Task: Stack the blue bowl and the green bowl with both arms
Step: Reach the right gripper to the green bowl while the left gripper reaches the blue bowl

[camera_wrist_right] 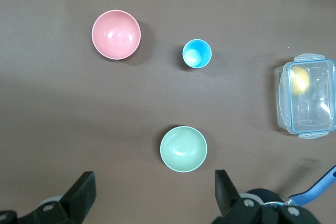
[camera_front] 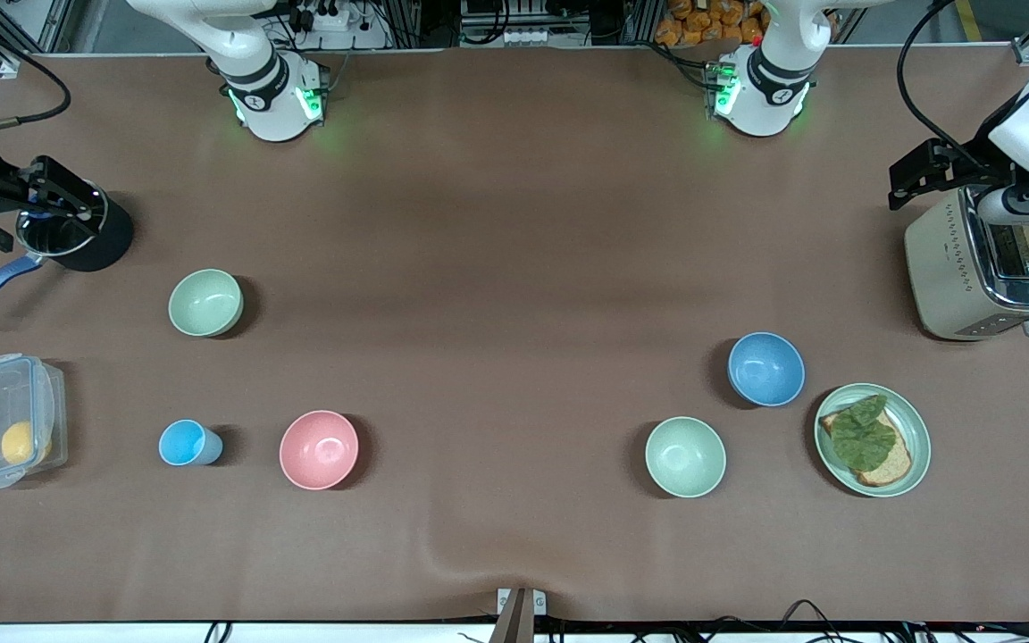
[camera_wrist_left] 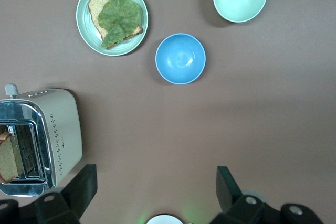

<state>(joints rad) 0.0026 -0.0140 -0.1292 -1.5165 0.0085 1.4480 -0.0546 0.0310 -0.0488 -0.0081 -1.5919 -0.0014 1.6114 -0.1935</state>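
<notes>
The blue bowl point(camera_front: 765, 369) stands upright toward the left arm's end of the table, beside a green plate; it also shows in the left wrist view point(camera_wrist_left: 180, 59). The sage-green bowl point(camera_front: 205, 303) stands upright toward the right arm's end; it also shows in the right wrist view point(camera_wrist_right: 183, 149). My left gripper point(camera_front: 930, 174) is open and empty, high up by the toaster point(camera_front: 970, 268); its own view point(camera_wrist_left: 156, 179) shows bare table between the fingers. My right gripper point(camera_front: 59, 192) is open and empty, high over a black pot point(camera_front: 90, 239); its own view point(camera_wrist_right: 155, 182) shows the same.
A paler mint-green bowl point(camera_front: 685, 456) stands nearer the front camera than the blue bowl. The green plate point(camera_front: 916, 424) holds bread and a leaf. A pink bowl point(camera_front: 319, 449), a light-blue cup point(camera_front: 188, 443) and a clear lidded box point(camera_front: 5, 434) stand toward the right arm's end.
</notes>
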